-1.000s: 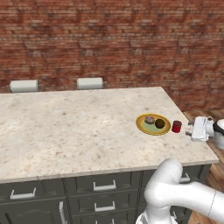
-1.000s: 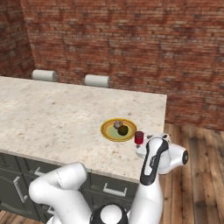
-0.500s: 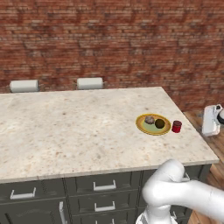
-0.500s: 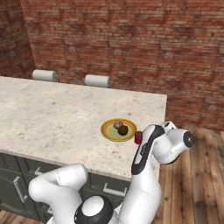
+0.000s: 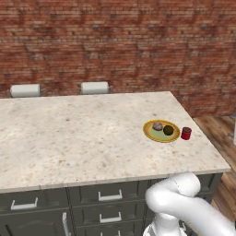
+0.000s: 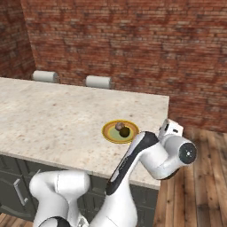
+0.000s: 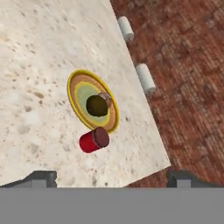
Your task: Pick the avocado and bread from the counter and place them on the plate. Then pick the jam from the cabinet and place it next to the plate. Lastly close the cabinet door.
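Note:
On the beige counter [image 5: 83, 138] lies the yellow plate [image 5: 151, 132] with the grey-brown bread [image 5: 157, 126] and the dark avocado [image 5: 168, 130] on it. The red jam [image 5: 186, 133] stands upright just right of the plate, apart from its rim. In the hand view the plate [image 7: 76, 94], avocado [image 7: 97, 105], bread [image 7: 107, 98] and jam [image 7: 94, 140] sit ahead of my gripper [image 7: 112, 178]. Its tips are wide apart and hold nothing. It hangs off the counter's right end, clear of the jam. The white hand [image 6: 170, 128] is past the counter's right end. The cabinet and its door are out of view.
Two white seat backs stand behind the counter's back edge in front of the brick wall [image 5: 120, 41]. Dark drawers [image 5: 110, 196] with silver handles run below the front edge. Wooden floor [image 5: 219, 129] lies past the counter's right end.
My hand has drawn back to the right and upward, away from the jam and off the counter's end. The jam, plate, bread and avocado have stayed put.

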Motion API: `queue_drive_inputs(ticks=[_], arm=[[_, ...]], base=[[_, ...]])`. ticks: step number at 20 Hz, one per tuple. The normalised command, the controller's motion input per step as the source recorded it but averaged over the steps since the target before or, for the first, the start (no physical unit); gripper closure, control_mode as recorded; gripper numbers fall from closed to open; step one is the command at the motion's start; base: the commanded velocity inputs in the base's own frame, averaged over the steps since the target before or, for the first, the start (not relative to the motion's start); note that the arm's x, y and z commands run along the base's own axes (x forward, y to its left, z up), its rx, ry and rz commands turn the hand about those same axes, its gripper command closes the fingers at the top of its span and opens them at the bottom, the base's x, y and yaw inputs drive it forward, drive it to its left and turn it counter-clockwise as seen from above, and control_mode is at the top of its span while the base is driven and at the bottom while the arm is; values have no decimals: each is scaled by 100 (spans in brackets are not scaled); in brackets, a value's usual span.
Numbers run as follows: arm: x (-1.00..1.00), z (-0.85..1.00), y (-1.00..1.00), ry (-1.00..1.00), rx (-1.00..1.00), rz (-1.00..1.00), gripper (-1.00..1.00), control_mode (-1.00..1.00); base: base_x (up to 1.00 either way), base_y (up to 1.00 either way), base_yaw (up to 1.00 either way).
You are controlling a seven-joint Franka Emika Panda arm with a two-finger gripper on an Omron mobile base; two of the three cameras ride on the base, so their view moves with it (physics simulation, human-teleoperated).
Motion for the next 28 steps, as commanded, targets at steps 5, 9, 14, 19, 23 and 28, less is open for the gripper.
queue_drive_inputs(ticks=[5,9,14,19,23,28], arm=[[-100,99,25,-50,-27,0,-100,-100],[-81,79,60,-28,-31,0,-100,-100],[-39,32,69,-1,-27,-7,-100,-100],[-23,6,56,10,-23,-18,-100,-100],[-7,0,29,4,-12,-14,-100,-100],[0,0,0,0,0,0,-100,100]], base=[[0,0,0],[0,0,0],[0,0,0],[0,0,0],[0,0,0],[0,0,0]])
